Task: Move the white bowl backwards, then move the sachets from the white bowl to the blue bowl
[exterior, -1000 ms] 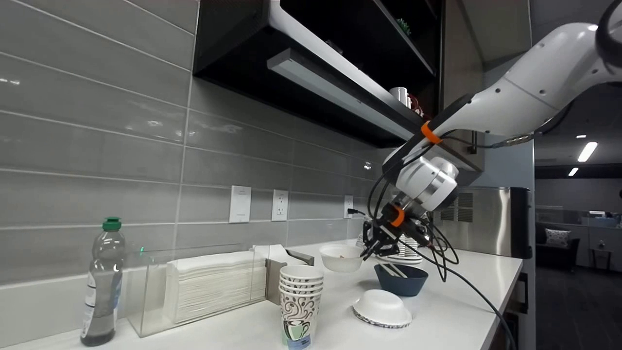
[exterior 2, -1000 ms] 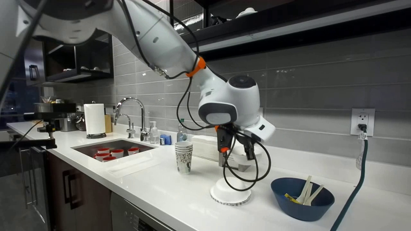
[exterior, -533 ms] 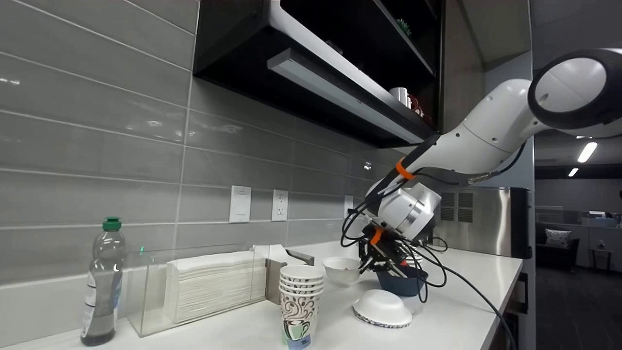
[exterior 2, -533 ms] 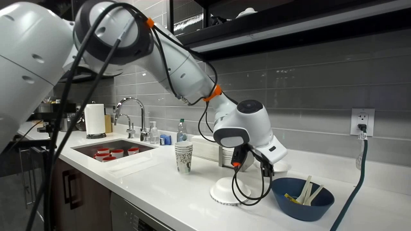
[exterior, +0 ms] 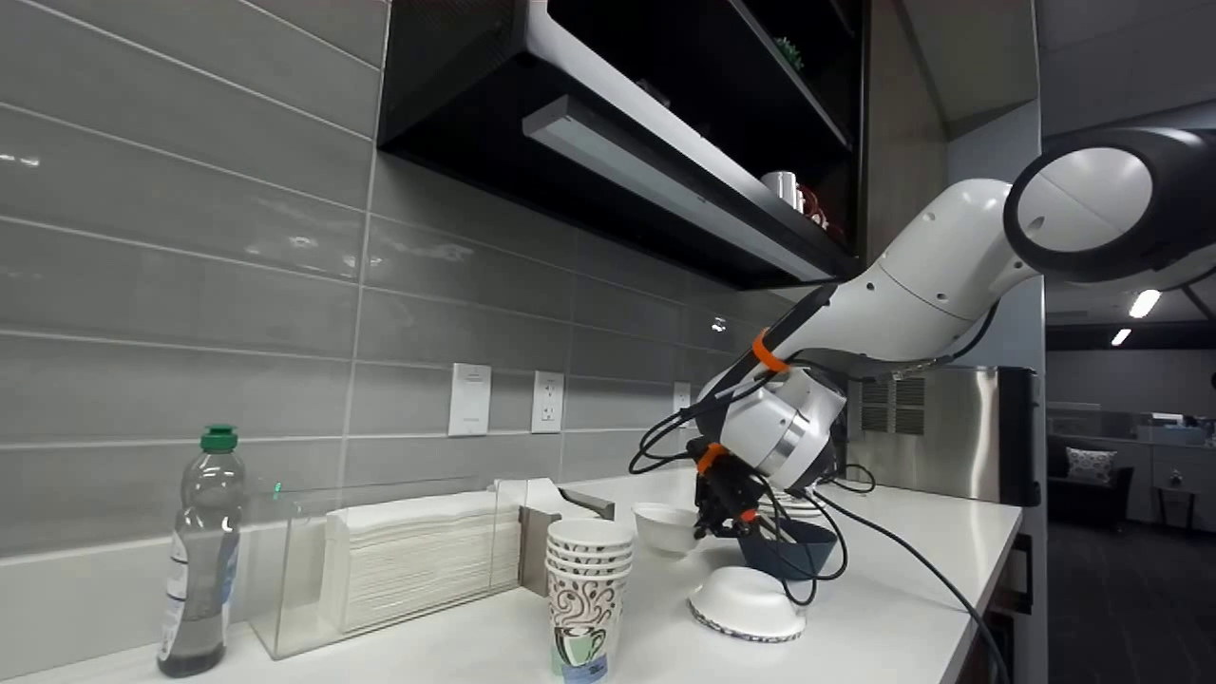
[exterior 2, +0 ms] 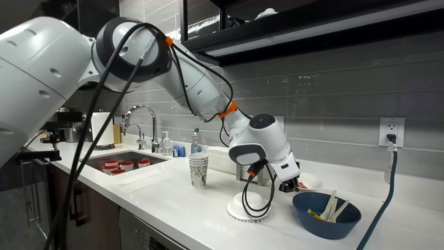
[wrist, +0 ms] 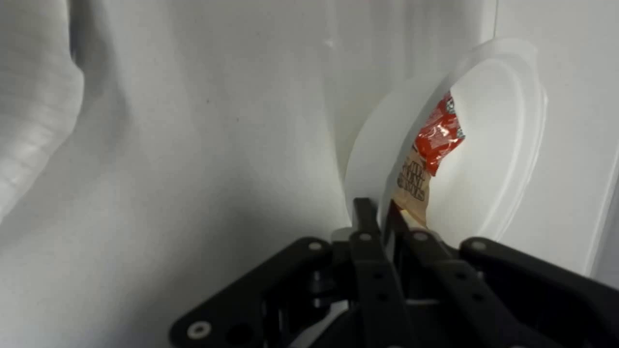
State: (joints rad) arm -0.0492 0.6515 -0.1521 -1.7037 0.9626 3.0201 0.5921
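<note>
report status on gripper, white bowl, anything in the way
Gripper closed on the rim of the white bowl. Sachets inside. Upturned bowl nearby, probably not in the way.

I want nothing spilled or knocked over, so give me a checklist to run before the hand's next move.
1. Hand closed on the white bowl: ok, the bowl's wall sits between its fingers.
2. Red sachet and tan sachet inside the white bowl: ok.
3. White bowl's base flat on the counter: cannot tell, no view settles it.
4. Blue bowl upright on the counter: ok.
5. Blue bowl free of other contents: not ok, pale utensils and a yellow packet are in it.
6. Paper cups standing apart from the hand: ok in both exterior views.
</note>
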